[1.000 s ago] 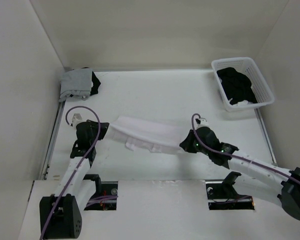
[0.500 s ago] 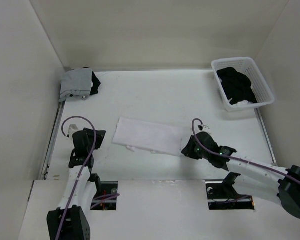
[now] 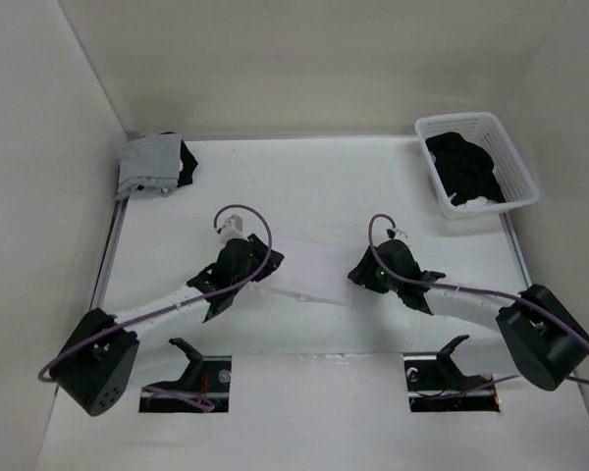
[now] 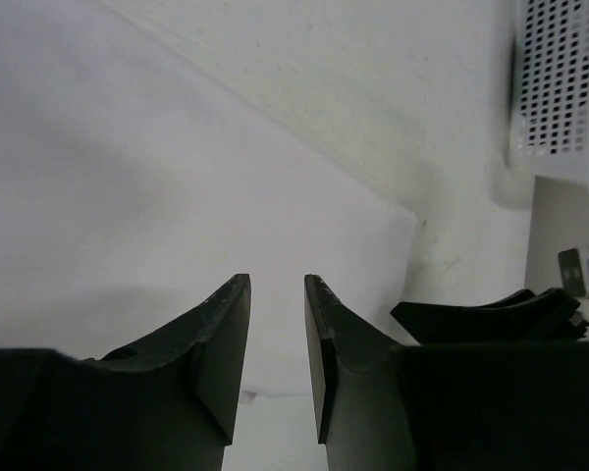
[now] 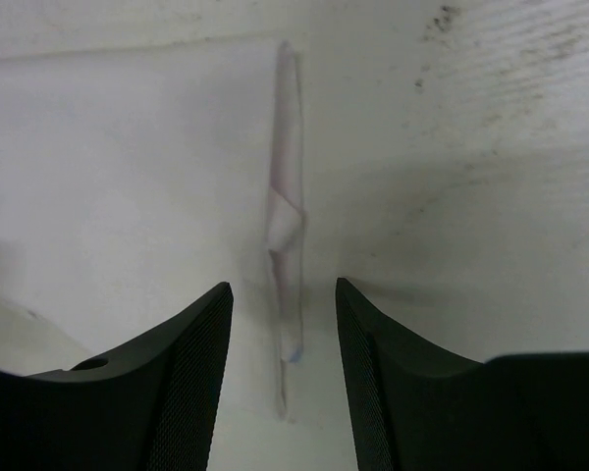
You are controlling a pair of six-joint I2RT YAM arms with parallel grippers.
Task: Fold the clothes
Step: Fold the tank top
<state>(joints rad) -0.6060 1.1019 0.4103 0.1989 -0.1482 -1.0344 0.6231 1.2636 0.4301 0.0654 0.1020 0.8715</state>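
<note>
Clothes: one white piece (image 4: 128, 206) lies flat on the counter (image 3: 324, 186); left pincer (image 4: 275, 285) and right pincer (image 5: 282, 285) are open above it.

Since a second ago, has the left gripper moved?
Yes. The left gripper has shifted right, away from the grey pile and toward the basket.

Robot lab cell: plain white walls (image 3: 304, 69) boxing white table (image 3: 324, 186), two bolted arms (image 3: 157, 312).
</note>
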